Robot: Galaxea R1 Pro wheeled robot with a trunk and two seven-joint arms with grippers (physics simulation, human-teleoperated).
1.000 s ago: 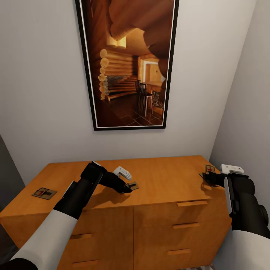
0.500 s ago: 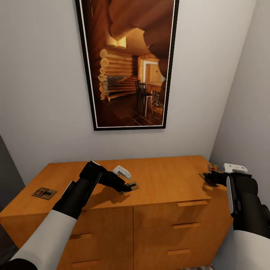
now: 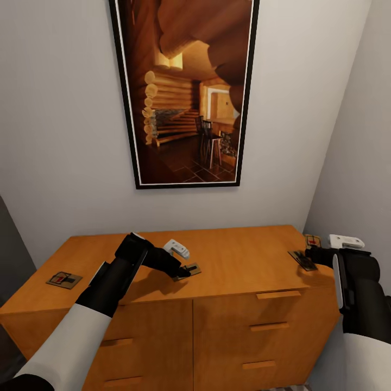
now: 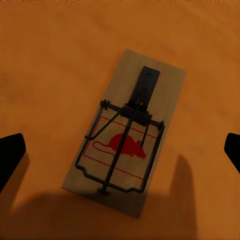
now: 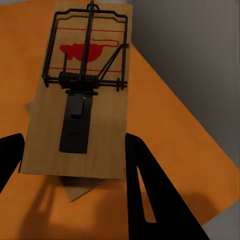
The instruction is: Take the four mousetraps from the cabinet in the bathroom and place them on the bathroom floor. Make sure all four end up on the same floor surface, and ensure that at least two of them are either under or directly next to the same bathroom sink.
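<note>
One high head camera and two close wrist cameras, all on the cabinet [image 3: 228, 260] top.

The head view looks forward and down from above, facing the wall with its framed picture [image 3: 184, 92] at 12 o'clock, both arms reaching in from 6 o'clock. The left wrist view looks almost straight down from close by onto a mousetrap [image 4: 127, 142] on the tabletop; the head view shares that mousetrap [image 3: 188, 269] near centre. The right wrist view sits closer, angled along a second mousetrap [image 5: 82, 100] over the cabinet's corner, which the head view shares at about 3 o'clock [image 3: 303, 259].
</note>
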